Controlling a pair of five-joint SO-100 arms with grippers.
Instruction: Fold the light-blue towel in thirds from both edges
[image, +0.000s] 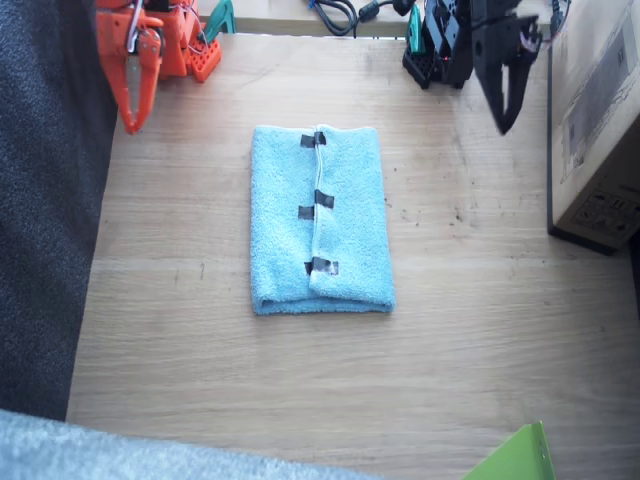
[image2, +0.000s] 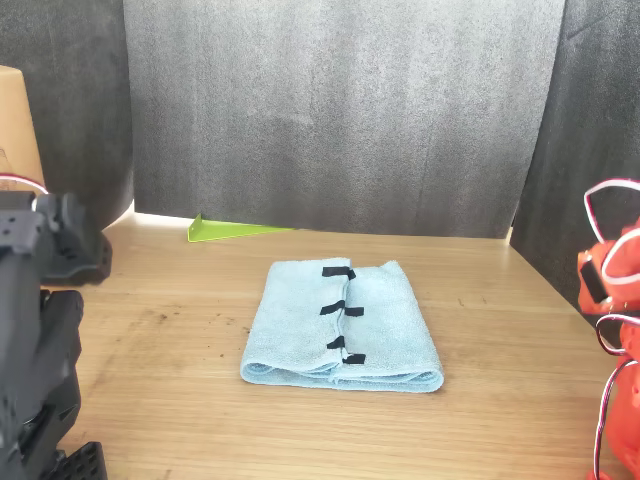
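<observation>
towel: the light-blue towel (image: 320, 222) is lying folded in thirds mid-tabletop, taped edge (image: 316, 205) on top | left gripper (image: 505, 95): holding nothing, opening unclear | right gripper (image: 135, 90): holding nothing, opening unclear | advice: fold seems finished; arms should be staying away, not disturbing the flap

Towel (image: 320, 225) underlayers hidden; box (image: 597, 120), both arms partly cropped.
</observation>
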